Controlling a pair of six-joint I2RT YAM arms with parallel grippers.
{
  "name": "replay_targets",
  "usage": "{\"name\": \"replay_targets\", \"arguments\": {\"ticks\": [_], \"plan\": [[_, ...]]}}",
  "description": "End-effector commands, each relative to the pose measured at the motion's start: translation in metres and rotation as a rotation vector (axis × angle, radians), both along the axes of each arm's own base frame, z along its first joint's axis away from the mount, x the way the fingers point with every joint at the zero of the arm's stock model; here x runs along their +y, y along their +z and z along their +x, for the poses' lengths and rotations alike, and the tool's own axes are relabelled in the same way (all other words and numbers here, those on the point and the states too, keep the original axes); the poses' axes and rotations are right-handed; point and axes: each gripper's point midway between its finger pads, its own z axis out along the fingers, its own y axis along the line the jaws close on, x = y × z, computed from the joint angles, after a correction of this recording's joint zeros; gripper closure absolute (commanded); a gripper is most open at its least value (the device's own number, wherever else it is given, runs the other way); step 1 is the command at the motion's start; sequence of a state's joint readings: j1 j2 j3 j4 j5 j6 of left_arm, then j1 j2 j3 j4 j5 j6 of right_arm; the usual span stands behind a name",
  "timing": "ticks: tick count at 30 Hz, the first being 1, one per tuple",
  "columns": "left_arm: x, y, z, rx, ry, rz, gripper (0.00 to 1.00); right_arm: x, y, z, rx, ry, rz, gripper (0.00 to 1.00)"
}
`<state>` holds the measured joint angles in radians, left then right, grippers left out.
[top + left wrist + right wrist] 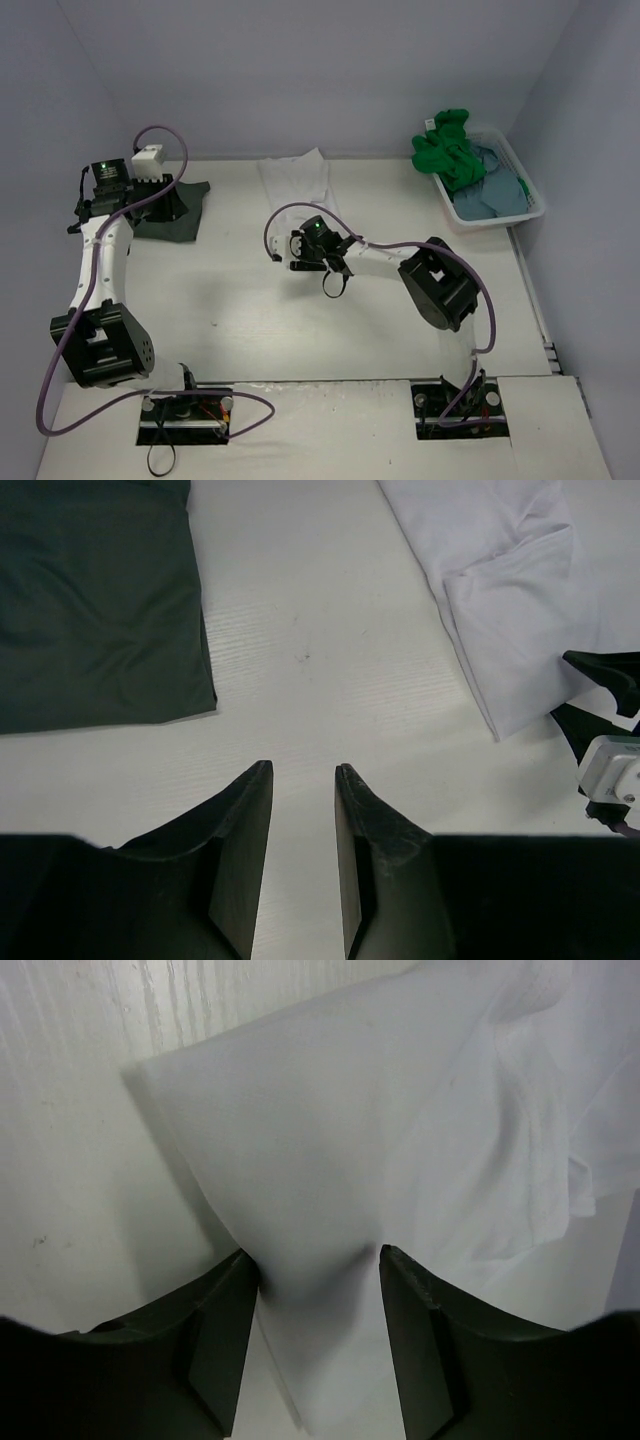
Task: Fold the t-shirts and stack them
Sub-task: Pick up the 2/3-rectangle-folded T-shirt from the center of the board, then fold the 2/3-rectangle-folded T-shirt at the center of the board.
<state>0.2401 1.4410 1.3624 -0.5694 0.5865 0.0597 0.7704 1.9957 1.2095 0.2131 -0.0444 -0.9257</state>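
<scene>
A bare strip of table [300,650] is left between the dark grey shirt [90,600] and the white shirt [500,590], and it can be passed along. The near middle is left bare too. Further in, the way is crossed by the right arm [385,258]. The far right corner is filled by the basket [528,180].

Shirts [474,176] in basket [498,222], far right

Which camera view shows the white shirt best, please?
The top external view: only there does the white shirt show its overall shape. The left wrist shows one sleeve; the right wrist, just cloth inside the right gripper.
</scene>
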Motion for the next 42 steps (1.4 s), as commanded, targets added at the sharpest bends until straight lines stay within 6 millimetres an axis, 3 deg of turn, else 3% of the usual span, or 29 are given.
{"name": "replay_targets", "arguments": {"ticks": [1,4,11,14,16,17,18,19,26,30,35,39,41,42], "plan": [[0.002,0.024,0.012,-0.086,-0.009,-0.022,0.74,-0.008,-0.026,-0.007,0.109,0.015,-0.060,0.53],[0.001,0.022,0.015,-0.079,-0.013,-0.038,0.74,-0.010,-0.031,-0.012,0.156,0.026,-0.076,0.61],[-0.002,0.019,0.018,-0.067,-0.018,-0.076,0.74,-0.016,-0.041,-0.024,0.250,0.033,-0.088,0.69],[-0.004,0.018,0.017,-0.061,-0.020,-0.094,0.74,-0.017,-0.042,-0.033,0.298,0.044,-0.091,0.82],[-0.007,0.018,0.016,-0.052,-0.017,-0.120,0.74,-0.020,-0.040,-0.041,0.322,0.043,-0.091,1.00],[-0.008,0.016,0.014,-0.044,-0.017,-0.129,0.74,-0.017,-0.030,-0.045,0.318,0.056,-0.066,1.00],[-0.012,0.015,0.012,-0.033,-0.024,-0.155,0.74,-0.022,-0.016,-0.061,0.327,0.063,-0.055,1.00],[-0.013,0.015,0.011,-0.030,-0.022,-0.158,0.74,-0.024,-0.020,-0.067,0.344,0.067,-0.069,1.00],[-0.022,0.005,0.002,0.003,-0.035,-0.194,0.74,-0.028,0.013,-0.131,0.452,0.125,-0.035,1.00],[-0.030,-0.006,-0.005,0.030,-0.047,-0.210,0.74,-0.033,0.023,-0.157,0.488,0.157,-0.040,1.00],[-0.061,-0.030,-0.013,0.074,-0.126,-0.194,0.74,-0.035,0.038,-0.140,0.427,0.157,-0.027,1.00],[-0.092,-0.037,-0.013,0.096,-0.230,-0.133,0.74,-0.034,0.057,-0.099,0.386,0.117,0.035,1.00],[-0.112,-0.046,-0.011,0.111,-0.313,-0.093,0.74,-0.034,0.060,-0.087,0.372,0.108,0.042,1.00],[-0.123,-0.041,-0.007,0.094,-0.345,-0.085,0.74,-0.037,0.058,-0.080,0.377,0.096,0.044,1.00]]}}
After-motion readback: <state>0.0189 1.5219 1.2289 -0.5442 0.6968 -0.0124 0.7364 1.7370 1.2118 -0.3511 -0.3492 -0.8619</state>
